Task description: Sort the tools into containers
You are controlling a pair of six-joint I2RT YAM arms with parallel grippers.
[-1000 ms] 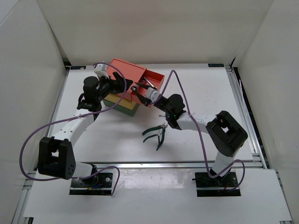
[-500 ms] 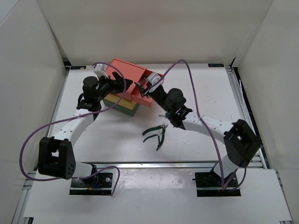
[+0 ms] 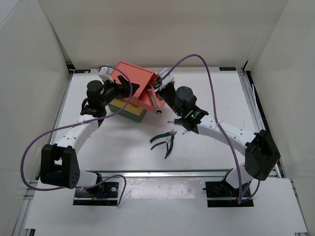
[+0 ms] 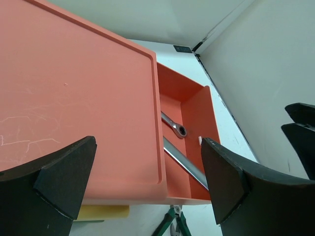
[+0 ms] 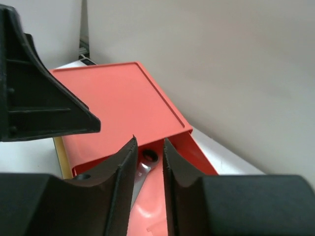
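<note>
**At the salmon-red drawer — putting the wrenches in**

Toward the far side of the table [image 3: 221, 93], top of the stack: salmon-red drawer [image 4: 184, 105], partly drawn out of its casing [image 4: 74, 98].

Contents:
- Short wrench [image 4: 174, 129], ring end showing.
- Long wrench [image 4: 186, 166], running aslant to the front wall. From above, its end seems to ride over that wall.

Yellow drawer [image 4: 103, 212] sits beneath, only a sliver in view. Pliers [image 3: 165, 142] lie on the table nearer the arms, well apart from the stack, unsorted.

Left gripper [image 4: 147, 141]: fingers wide apart, straddling the casing's top. Whether the pads touch it cannot be told.

Right gripper [image 5: 149, 140]: fingers drawn nearly together with a slit between, nothing held, poised at the drawer's front.

Handling note, by judgement: the step in hand is putting the wrenches into the drawer. To shut it afterwards, push square on the front wall, along the slide, slowly — with the left gripper bracing the casing so the stack does not skid. The long wrench should lie flat inside first. Otherwise it is likely to jam at the casing's mouth.

Markings: no brand, label or lettering legible on drawers, tools or arms. One small green light [image 3: 191, 116] shows on the right arm.
</note>
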